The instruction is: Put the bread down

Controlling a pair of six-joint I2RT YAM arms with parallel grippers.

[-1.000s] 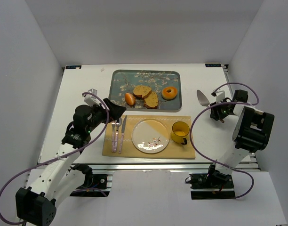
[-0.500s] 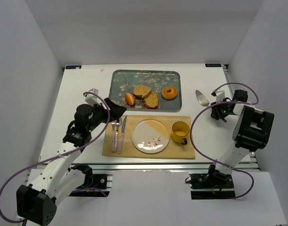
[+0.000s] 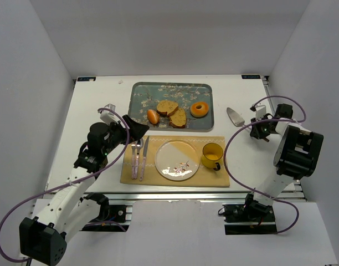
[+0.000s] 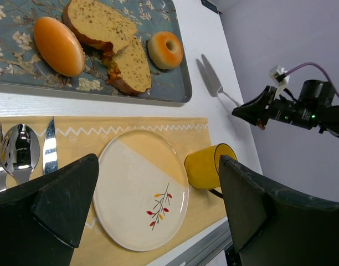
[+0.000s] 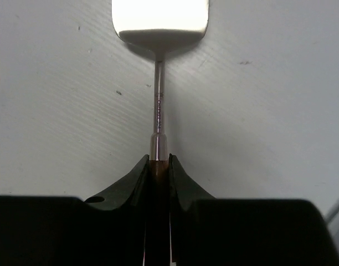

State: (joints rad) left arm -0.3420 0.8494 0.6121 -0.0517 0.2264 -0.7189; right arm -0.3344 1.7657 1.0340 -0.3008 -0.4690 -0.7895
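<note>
1. Since half a second ago, the spatula [image 3: 234, 115] has edged slightly left toward the tray [image 3: 137, 95], carried by the right gripper [image 3: 256, 127]; the left arm is unchanged. In the top view, the bread [image 3: 167, 107] lies as two overlapping brown slices in the middle of the tray. An orange roll [image 3: 152, 116] sits just left of them and a doughnut [image 3: 199, 109] to their right. The left gripper [image 3: 136, 129] hovers over the placemat's [image 3: 216, 178] far left corner, above the cutlery. A plate [image 3: 176, 159] and a yellow mug [image 3: 212, 156] stand on the placemat.
2. In the left wrist view, the left gripper [image 4: 157, 166] is spread wide with nothing between its fingers [image 4: 58, 199], and the plate [image 4: 137, 199] shows in the gap. The bread [image 4: 100, 25] rests on the tray [image 4: 103, 98], one slice leaning on the other. A spoon [image 4: 17, 152] and a knife [image 4: 49, 149] lie at left.
3. In the right wrist view, the right gripper [image 5: 157, 166] is pinched tight on the spatula's [image 5: 158, 22] thin handle, with the blade low over the white table [image 5: 258, 111].
</note>
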